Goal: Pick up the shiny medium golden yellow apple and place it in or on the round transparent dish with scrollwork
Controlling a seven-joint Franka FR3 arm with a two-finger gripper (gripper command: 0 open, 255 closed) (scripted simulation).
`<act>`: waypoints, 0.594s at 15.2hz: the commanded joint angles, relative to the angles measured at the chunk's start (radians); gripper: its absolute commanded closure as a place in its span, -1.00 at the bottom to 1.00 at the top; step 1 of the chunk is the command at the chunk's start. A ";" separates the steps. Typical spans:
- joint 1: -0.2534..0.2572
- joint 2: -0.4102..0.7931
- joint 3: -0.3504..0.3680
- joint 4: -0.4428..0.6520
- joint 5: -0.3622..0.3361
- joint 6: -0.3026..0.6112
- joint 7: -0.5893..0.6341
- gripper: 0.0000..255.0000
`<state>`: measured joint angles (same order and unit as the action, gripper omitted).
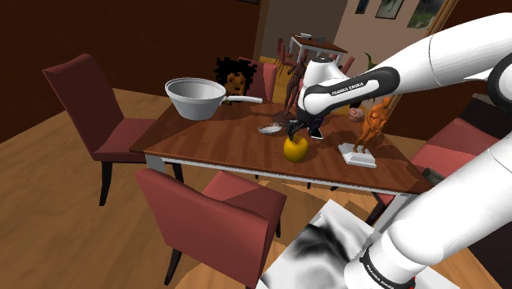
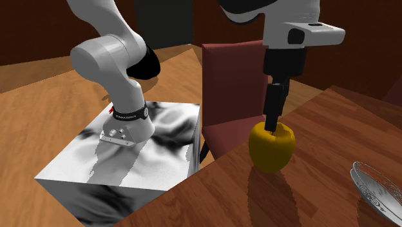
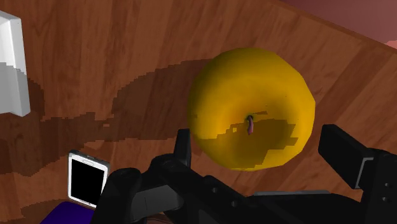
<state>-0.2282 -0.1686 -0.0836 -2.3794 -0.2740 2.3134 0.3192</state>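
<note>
Straddling the golden yellow apple [image 3: 251, 108] from above: tool [image 3: 261, 145], black, two-fingered, jaws wide apart, holding nothing.

- Apple: upright on the wooden surface [image 1: 217, 135], stem hollow facing the tool. One finger stands at each flank; one looks close to the skin, the other stands clear.
- Position: near the surface's edge on the side of the stand [image 2: 129, 167], with a red chair [image 2: 232, 74] just past that edge.
- Target: transparent dish [image 1: 269, 129], just beside the apple toward the shoulder view's upper left, bare wood between.
- Neighbours: orange figurine [image 1: 376, 121] on a white base, near, toward the shoulder view's right; saucepan [image 1: 197, 100] well beyond the dish.
- Judgement: a short straight descent and closure should secure the fruit. The path to the dish looks open.
</note>
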 commanded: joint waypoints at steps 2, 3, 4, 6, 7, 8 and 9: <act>0.000 0.001 0.000 -0.003 -0.001 0.004 0.001 -1.00; 0.000 0.001 0.000 -0.003 -0.001 0.004 0.001 -1.00; 0.000 0.001 0.000 -0.003 -0.001 0.004 0.001 -1.00; 0.000 0.001 0.000 -0.002 -0.001 0.004 0.001 -1.00; 0.000 0.001 0.000 -0.002 -0.001 0.004 0.001 1.00; 0.000 0.001 0.000 -0.002 -0.001 0.004 0.001 1.00; 0.000 0.001 0.000 -0.002 -0.001 0.004 0.001 1.00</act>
<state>-0.2285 -0.1679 -0.0839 -2.3818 -0.2748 2.3172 0.3197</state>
